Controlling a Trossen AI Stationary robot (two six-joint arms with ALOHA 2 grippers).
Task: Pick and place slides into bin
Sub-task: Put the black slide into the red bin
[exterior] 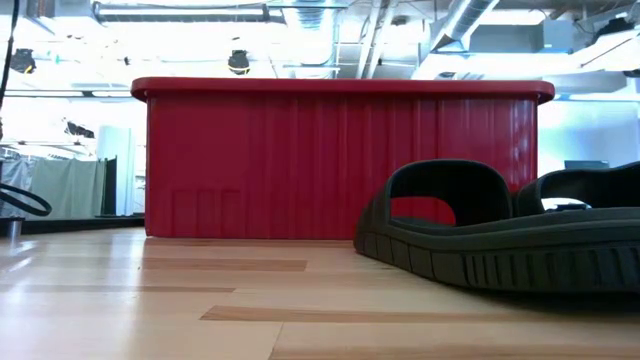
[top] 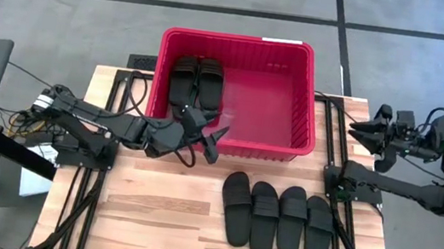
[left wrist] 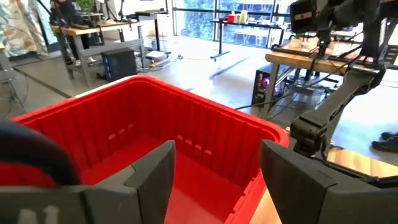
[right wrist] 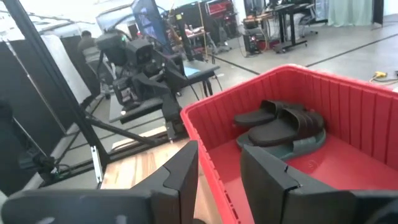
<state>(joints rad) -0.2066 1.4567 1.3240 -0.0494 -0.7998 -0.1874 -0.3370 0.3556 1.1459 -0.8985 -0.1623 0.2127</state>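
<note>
Looking down: left gripper (top: 213, 136), fingers apart & empty, hovers at large red slotted plastic bin (top: 308, 93) front rim; black rubber slides (top: 197, 82) inside, four more (top: 277, 219) on table. Low: nearest slide (exterior: 500, 235) waits. Right wrist: right gripper (right wrist: 219, 163) idle off the table's right edge, part-open, empty. Next: grab a table slide.

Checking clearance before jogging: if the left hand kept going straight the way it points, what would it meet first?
Probably the bin's far wall; the open left hand aims across its empty red interior, though depth is unclear.
</note>
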